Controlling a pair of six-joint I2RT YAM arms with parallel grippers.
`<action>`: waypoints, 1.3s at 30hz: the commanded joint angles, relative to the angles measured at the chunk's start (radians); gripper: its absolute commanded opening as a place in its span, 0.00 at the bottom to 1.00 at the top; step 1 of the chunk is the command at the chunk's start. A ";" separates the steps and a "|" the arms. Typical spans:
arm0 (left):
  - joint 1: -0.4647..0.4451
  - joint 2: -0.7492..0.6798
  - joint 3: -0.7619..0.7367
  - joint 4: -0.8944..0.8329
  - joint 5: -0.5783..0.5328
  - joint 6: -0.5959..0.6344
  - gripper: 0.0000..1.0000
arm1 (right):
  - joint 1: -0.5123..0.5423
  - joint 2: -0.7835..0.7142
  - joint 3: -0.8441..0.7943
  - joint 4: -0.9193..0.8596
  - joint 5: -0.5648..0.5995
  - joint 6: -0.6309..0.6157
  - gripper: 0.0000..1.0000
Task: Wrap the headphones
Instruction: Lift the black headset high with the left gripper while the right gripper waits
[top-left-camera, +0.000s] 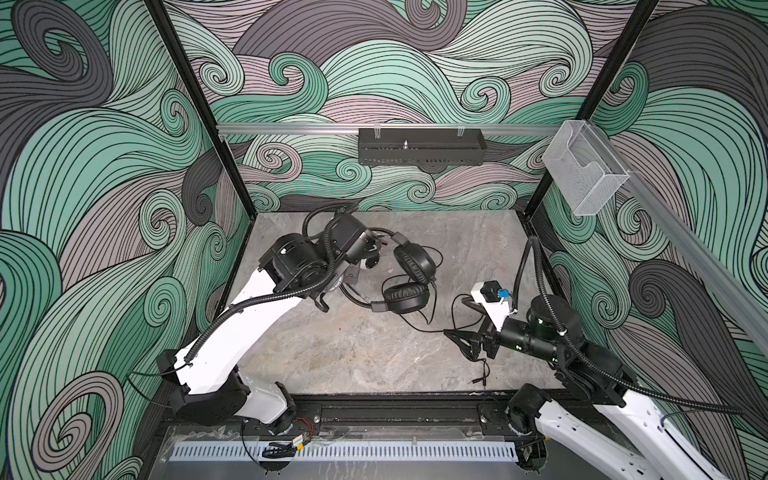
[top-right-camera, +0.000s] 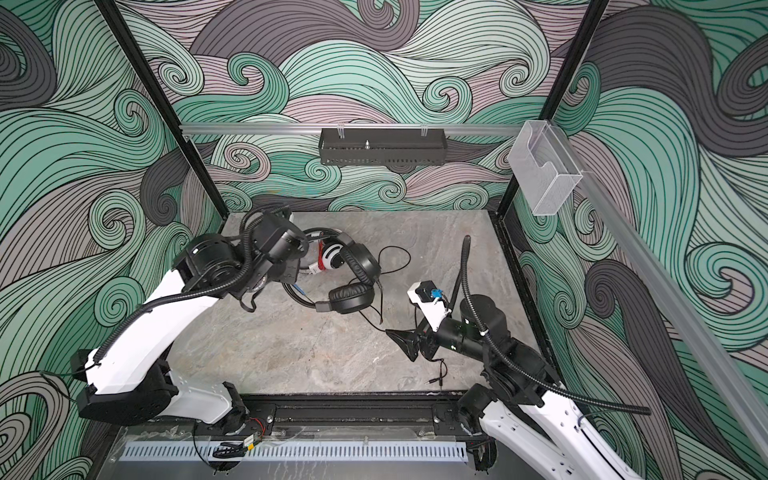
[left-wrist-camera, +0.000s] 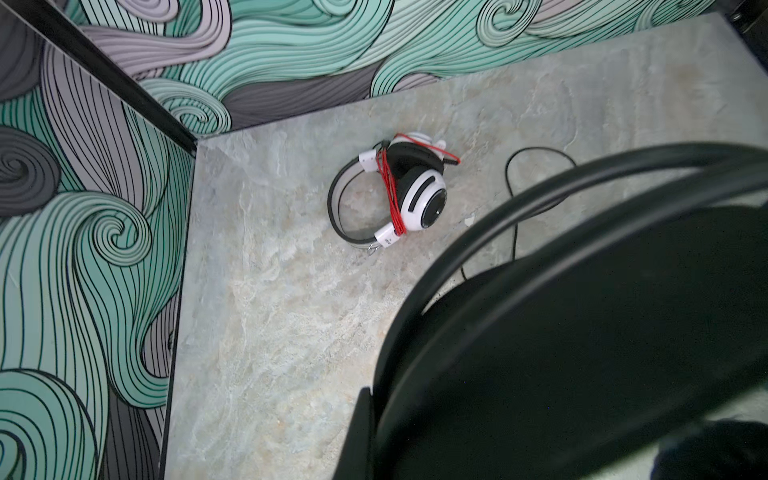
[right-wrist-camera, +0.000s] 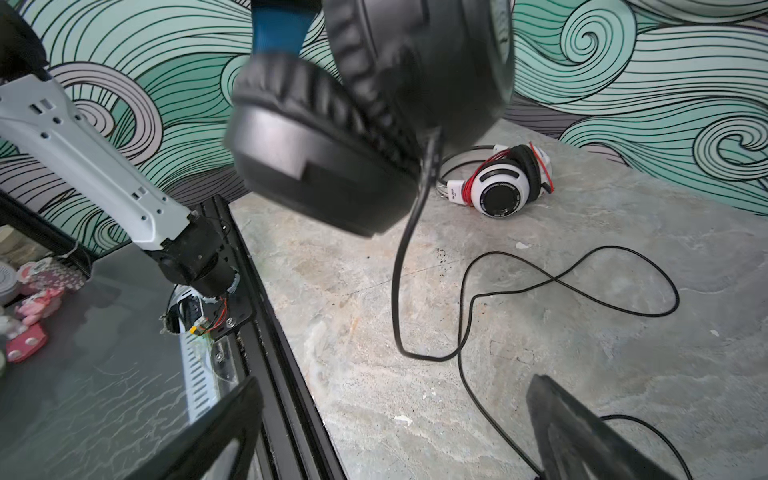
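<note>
Black headset (top-left-camera: 405, 297) aloft in left gripper (top-left-camera: 332, 296)

Table (top-left-camera: 374, 357): wrapped headset (top-right-camera: 331, 258) lies rear-left, partly hidden under L arm (top-left-camera: 249, 324) in both top views; loose-cord headset (top-left-camera: 409, 284) just right & in front of it, near centre, up off the surface per R wrist view; its cord (top-left-camera: 419, 329) hangs to the table, runs right, loops btwn that headset & R gripper (top-left-camera: 459, 343); plug end (top-left-camera: 473, 380) by front edge, in front of R gripper; rack (top-left-camera: 419, 151) on rear rail above table; bin (top-left-camera: 586, 174) on R-side rail.
</note>
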 joint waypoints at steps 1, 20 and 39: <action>-0.025 0.022 0.123 -0.027 -0.004 0.071 0.00 | 0.003 -0.013 -0.031 0.096 -0.082 0.020 1.00; -0.087 0.085 0.450 0.056 0.092 0.118 0.00 | 0.003 0.054 -0.042 0.396 -0.175 0.032 0.73; -0.086 0.077 0.515 0.089 0.048 0.095 0.00 | 0.003 0.047 -0.189 0.574 -0.192 0.063 0.43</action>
